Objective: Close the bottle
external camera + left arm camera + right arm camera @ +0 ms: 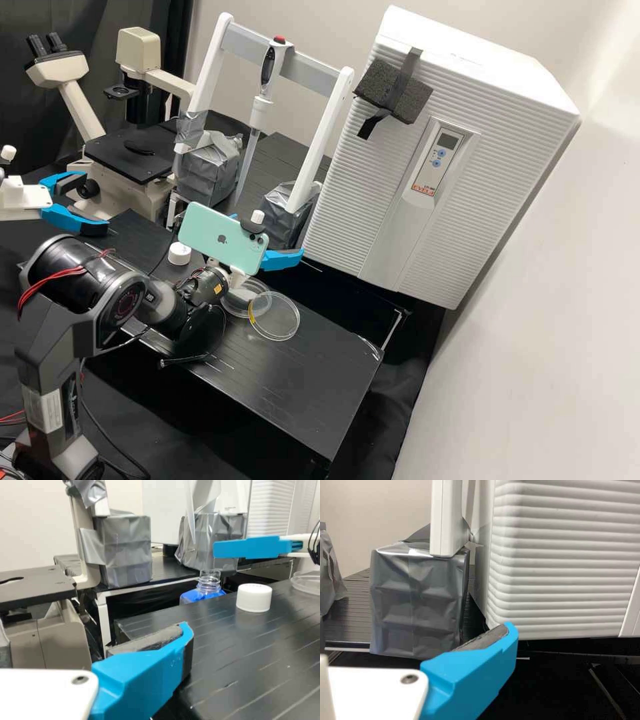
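zero steps are done, by the look of it: bottle (207,586) is seen w/ its neck bare, just past the worktop (240,650) edge, and the white cap (254,597) is seen lying on the worktop near it, not touching. left tool (70,200) is held wide open & empty, well apart from both. right tool (277,257) is placed nearer the bottle, also wide open & empty; cap is yet to be gripped, seated & turned.

we see a matt black grooved bench (300,373), a clear glossy bottle (209,582), its matt white plastic cap (254,597), wrinkled grey tape on a block (125,550), rough black foam (393,90), a ribbed white plastic cabinet (400,200), and the left gripper (90,203) with smooth blue plastic fingers (145,680) and dark rubbery pads (145,642).
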You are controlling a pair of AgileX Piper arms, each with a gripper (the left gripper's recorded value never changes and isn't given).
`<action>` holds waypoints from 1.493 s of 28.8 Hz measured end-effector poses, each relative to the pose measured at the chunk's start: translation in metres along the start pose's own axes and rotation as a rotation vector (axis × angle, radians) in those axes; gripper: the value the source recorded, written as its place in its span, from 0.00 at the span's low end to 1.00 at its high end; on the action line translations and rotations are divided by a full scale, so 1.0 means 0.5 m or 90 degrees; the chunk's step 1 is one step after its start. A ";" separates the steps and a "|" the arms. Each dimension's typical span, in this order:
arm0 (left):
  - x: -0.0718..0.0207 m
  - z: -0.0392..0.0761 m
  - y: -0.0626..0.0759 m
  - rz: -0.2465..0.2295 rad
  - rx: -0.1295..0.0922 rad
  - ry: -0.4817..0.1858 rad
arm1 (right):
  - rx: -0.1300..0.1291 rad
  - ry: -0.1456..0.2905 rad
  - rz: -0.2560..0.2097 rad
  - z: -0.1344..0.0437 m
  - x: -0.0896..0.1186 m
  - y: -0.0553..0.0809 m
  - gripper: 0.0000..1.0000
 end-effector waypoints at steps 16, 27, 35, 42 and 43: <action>0.000 -0.001 0.000 0.000 0.000 0.002 | 0.000 0.000 0.000 -0.001 -0.003 0.001 1.00; 0.001 -0.001 0.002 0.003 0.001 0.001 | 0.036 0.137 -0.020 -0.070 -0.106 0.006 1.00; 0.005 -0.002 0.005 0.007 0.002 0.000 | 0.027 0.179 -0.109 -0.067 -0.179 -0.044 1.00; 0.017 0.000 0.017 0.017 0.013 -0.013 | 0.028 0.161 -0.150 -0.043 -0.216 -0.065 1.00; 0.019 0.001 0.019 0.018 0.017 -0.018 | 0.028 0.161 -0.151 -0.042 -0.218 -0.065 1.00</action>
